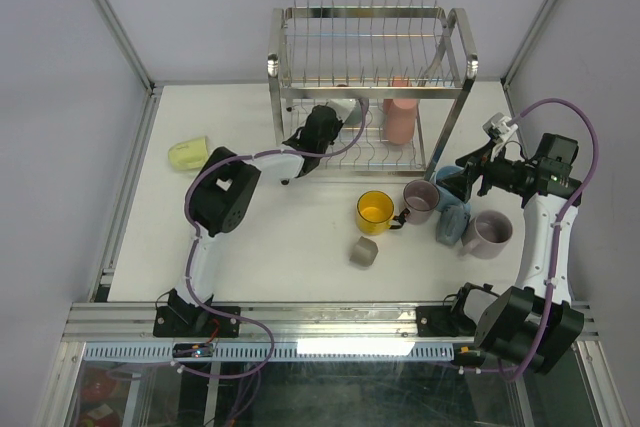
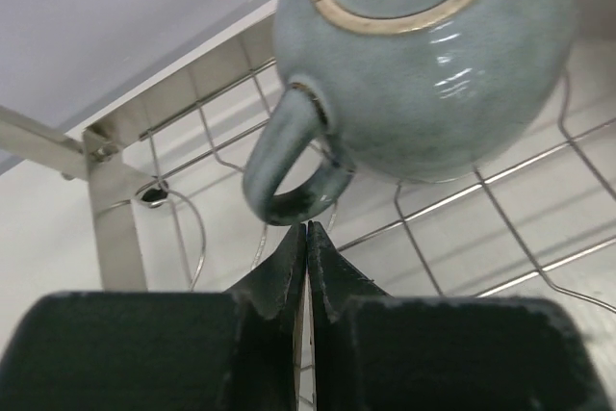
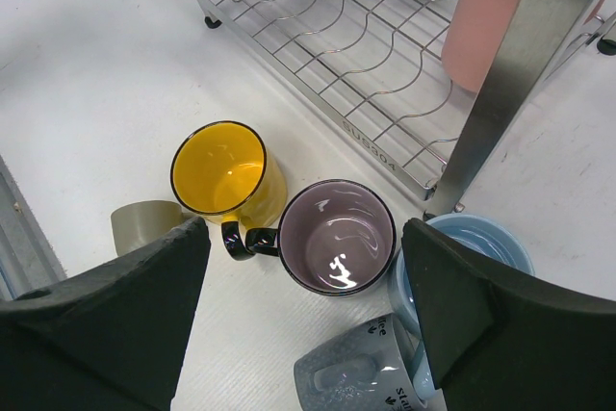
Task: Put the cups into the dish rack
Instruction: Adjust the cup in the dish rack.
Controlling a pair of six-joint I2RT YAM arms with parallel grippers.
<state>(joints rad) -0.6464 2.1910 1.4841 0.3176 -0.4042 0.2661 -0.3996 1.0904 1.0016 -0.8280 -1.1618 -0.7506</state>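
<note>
Cups (image 3: 337,238) crowd dish rack (image 3: 510,84) leg, possibly touching it.

Bright, even overhead light; shadows soft, short. Glare spots on the mug (image 2: 423,55) glaze just ahead of the left gripper (image 2: 306,238) and on rack (image 1: 370,47) wires. Fingers (image 2: 274,281) nearest lens dark, slightly blurred. Top view sharp.

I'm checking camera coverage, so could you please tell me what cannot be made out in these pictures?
1. Grey-blue mug: top view, largely hidden by the left gripper.
2. Pink cup: right wrist view, cut by the top edge, partly behind the rack post.
3. Grey mug: its lettering is cut off by the bottom edge.
</note>
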